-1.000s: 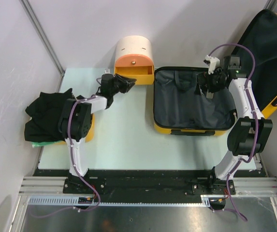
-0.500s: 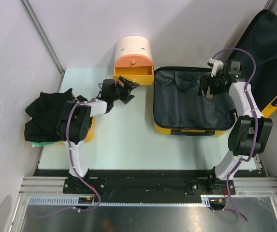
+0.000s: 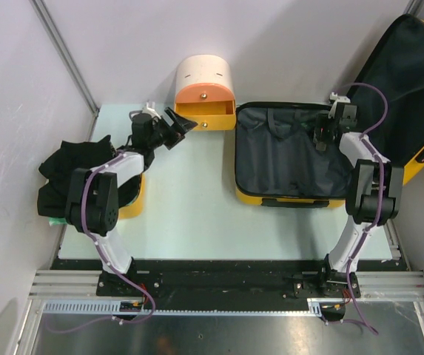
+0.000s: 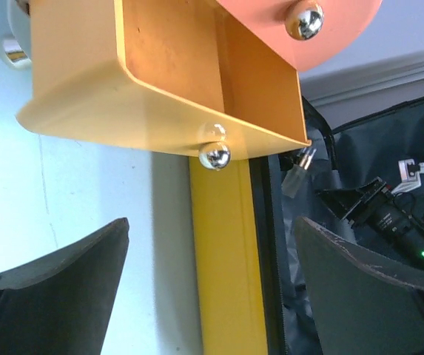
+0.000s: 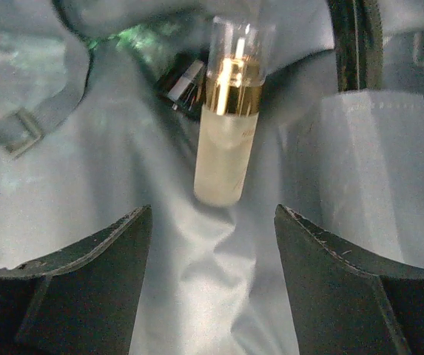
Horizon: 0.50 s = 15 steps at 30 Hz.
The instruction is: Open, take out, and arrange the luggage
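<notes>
The luggage (image 3: pixel 293 194) lies open at the table's right, its dark lining up and its lid (image 3: pixel 411 81) leaning against the wall. My right gripper (image 3: pixel 322 137) hangs over the far right corner of the lining. In the right wrist view it (image 5: pixel 212 251) is open, with a frosted bottle (image 5: pixel 226 148) with a gold collar and a clear cap lying just beyond the fingertips. My left gripper (image 3: pixel 172 126) is open and holds nothing. It sits just left of the pulled-out orange drawer (image 4: pixel 167 74), with the luggage's yellow wall (image 4: pixel 226 251) beyond the gap.
A cream-and-orange container (image 3: pixel 206 74) stands at the back, its drawer knob (image 4: pixel 214 155) near my left fingers. Black clothing (image 3: pixel 71 174) is heaped over a yellow tub (image 3: pixel 134 203) at the left. A strap buckle (image 5: pixel 23 133) and a white patch (image 5: pixel 382 170) lie on the lining.
My left gripper opened wide and drew back to the left of the drawer. The right arm shifted toward the suitcase's far right corner and its jaws narrowed a little.
</notes>
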Available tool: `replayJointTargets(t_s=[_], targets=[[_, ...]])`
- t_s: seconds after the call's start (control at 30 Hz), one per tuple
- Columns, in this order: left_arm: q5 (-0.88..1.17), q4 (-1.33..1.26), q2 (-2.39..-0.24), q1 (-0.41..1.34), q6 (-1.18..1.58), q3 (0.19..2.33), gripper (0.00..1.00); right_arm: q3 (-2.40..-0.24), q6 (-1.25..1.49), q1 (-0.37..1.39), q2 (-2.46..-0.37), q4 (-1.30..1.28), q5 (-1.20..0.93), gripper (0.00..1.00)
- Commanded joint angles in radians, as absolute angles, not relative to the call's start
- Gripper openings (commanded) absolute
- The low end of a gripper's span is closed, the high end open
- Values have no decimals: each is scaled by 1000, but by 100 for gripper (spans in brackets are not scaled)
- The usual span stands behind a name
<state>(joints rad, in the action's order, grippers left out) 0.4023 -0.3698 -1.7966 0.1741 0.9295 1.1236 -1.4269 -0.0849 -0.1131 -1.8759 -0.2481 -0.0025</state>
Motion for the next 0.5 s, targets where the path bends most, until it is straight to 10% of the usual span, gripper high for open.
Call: replayJointTargets(t_s=[0.0,0.47], targets=[[462,-336,-1737,150,787,1123,96,-1428,-43,-107,-1943,-14,90,71],[609,-278,-1740,71,517,1284,100,-1583,-5,-92,-2156,-27,57,63]])
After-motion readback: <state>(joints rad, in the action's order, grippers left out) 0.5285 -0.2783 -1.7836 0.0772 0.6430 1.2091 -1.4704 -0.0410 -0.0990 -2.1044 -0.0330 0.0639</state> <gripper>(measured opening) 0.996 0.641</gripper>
